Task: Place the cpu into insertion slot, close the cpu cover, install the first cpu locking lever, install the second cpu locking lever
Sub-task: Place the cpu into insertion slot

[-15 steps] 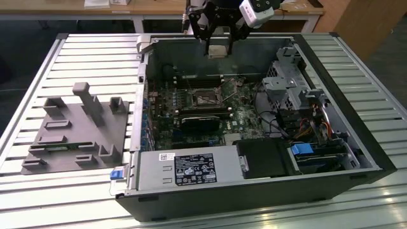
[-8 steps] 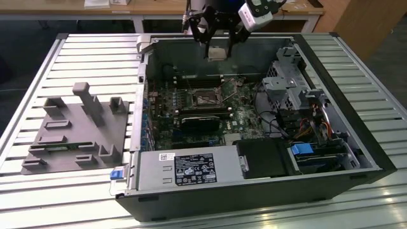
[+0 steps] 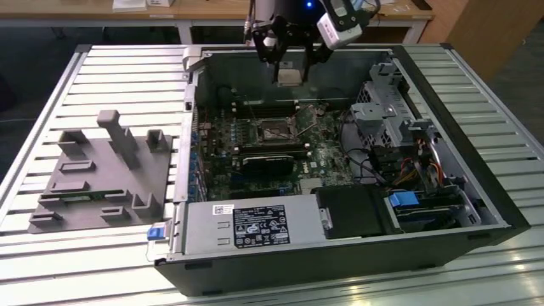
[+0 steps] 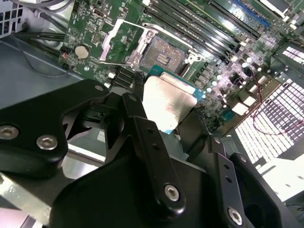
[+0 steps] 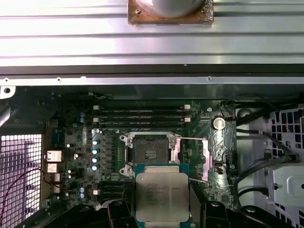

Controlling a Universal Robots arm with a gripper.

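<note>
Gripper [image 3: 289, 64]: fingers pinch the cpu [image 3: 289, 76] by two opposite edges; in both wrist views its pale metal top sits between the black fingers [image 4: 137, 116].
Cpu [image 5: 162, 197]: held in the air above the motherboard [image 3: 327, 159], apart from the insertion slot [image 3: 274, 131].
Insertion slot [image 5: 149, 154]: uncovered, dark recessed middle exposed, just past the cpu [image 4: 168, 102] in both wrist views.
Cpu cover [image 4: 110, 42]: open, lying off to one side of the insertion slot [image 4: 161, 57]; it appears tilted up off the board, though the angle is hard to judge.
Motherboard [image 5: 71, 156]: green, on the floor of the open computer case [image 3: 340, 261].
Computer case: rests on a slatted metal table [image 3: 127, 64]; a grey fixture [image 3: 106, 172] stands at the exterior view's left.
</note>
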